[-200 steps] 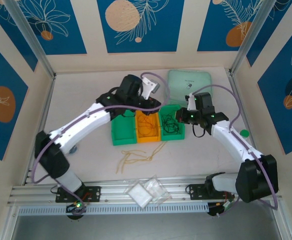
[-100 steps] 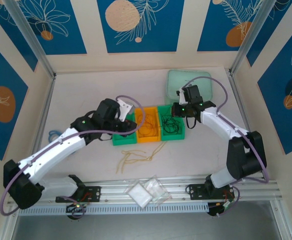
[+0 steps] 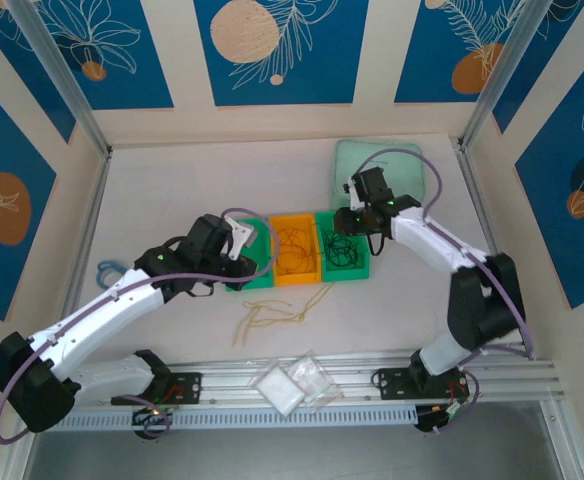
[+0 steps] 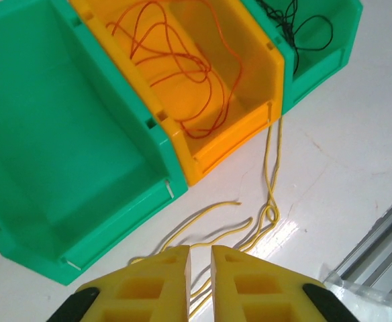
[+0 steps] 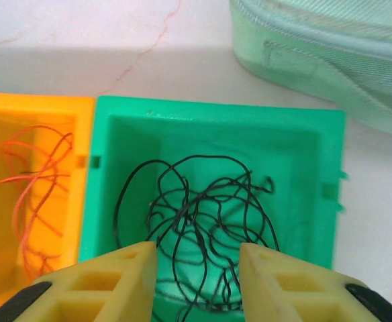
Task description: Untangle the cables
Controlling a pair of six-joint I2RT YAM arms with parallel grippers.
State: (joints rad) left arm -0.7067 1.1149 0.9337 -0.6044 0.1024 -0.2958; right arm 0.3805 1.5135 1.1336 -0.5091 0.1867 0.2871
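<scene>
Bench point(image 4: 357, 134), white and shiny, carries three bins in a row; black cables point(image 5: 194, 204) sit tangled in the right green bin point(image 5: 216, 111); brown-orange cables point(image 4: 182, 74) curl inside the orange bin point(image 4: 233, 134); the left green bin point(image 4: 62, 154) touches its other side; pale yellow cables point(image 3: 277, 315) lie loose just in front of the bins; the right pincer point(image 5: 198, 248) hangs over the black cables, released and wide apart; the left pincer point(image 4: 200, 251) hangs above the yellow strands, clenched almost tight, holding nothing.
</scene>
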